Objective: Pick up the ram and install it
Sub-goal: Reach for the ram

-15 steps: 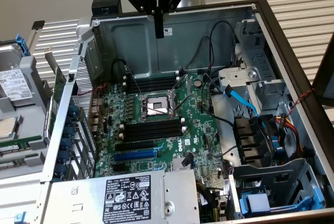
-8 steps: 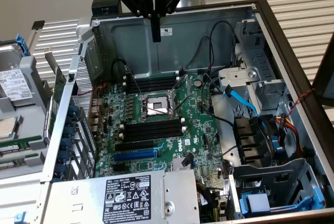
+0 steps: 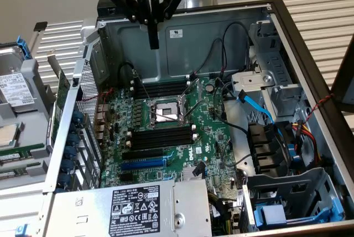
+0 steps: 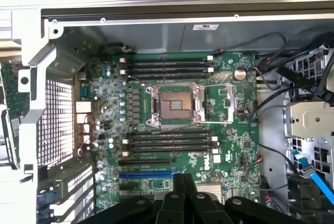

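Observation:
My gripper (image 3: 154,41) hangs high above the open computer case, over its back wall, with its dark fingers pressed together and nothing between them. In the wrist view the gripper (image 4: 183,182) points down over the motherboard (image 4: 229,130). The ram (image 3: 62,90) is a thin dark green stick standing on edge outside the case, at the exterior view's left; in the wrist view the ram (image 4: 9,109) carries a small pale label. Black memory slots (image 3: 160,137) lie beside the processor socket (image 3: 164,111), with more slots (image 3: 157,89) on its far side.
A blue slot (image 3: 142,163) lies near the power supply (image 3: 133,209). A hard drive (image 3: 14,88) sits outside the case at the exterior view's left. A blue cable (image 3: 257,107), black cables and a drive cage (image 3: 287,204) crowd the exterior view's right.

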